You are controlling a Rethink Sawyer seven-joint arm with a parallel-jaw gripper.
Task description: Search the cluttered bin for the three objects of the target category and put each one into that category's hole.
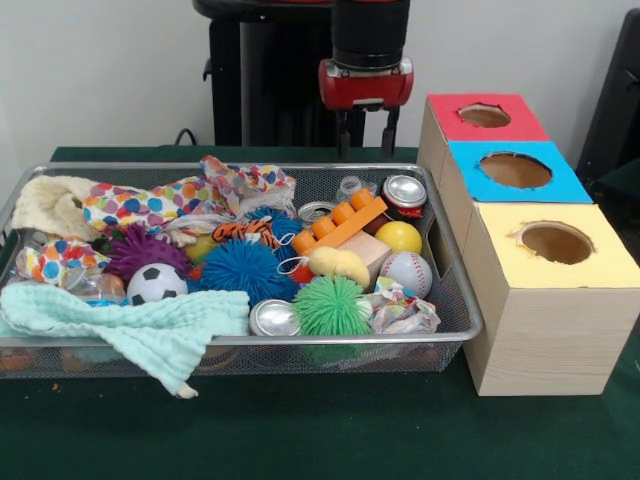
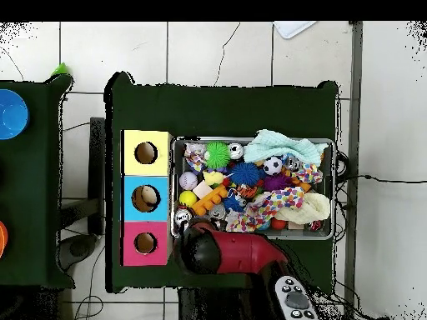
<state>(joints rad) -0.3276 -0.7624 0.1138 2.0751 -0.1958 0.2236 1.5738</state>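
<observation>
The wire mesh bin point(image 1: 462, 300) stands on the green table, full of toys; it also shows in the overhead view point(image 2: 334, 185). One clear crinkly plastic container point(image 1: 350, 186) lies at the bin's far edge beside a silver can point(image 1: 405, 190). Another point(image 1: 93, 287) lies at the left, next to the soccer ball point(image 1: 155, 283). I see no third one. The blue-topped box's hole point(image 1: 515, 170) is right of the bin; in the overhead view something pale shows inside the hole point(image 2: 146, 198). My gripper point(image 1: 366, 135) hangs open and empty above the bin's far edge. In the overhead view the red arm point(image 2: 242, 250) covers it.
The red-topped box point(image 1: 485, 115) and the yellow-topped box point(image 1: 555, 243) flank the blue one. In the bin lie dotted paper wads point(image 1: 180, 200), a mint cloth point(image 1: 130, 320), an orange brick point(image 1: 340, 225), spiky balls point(image 1: 332, 305), a baseball point(image 1: 407, 272) and another can point(image 1: 273, 318).
</observation>
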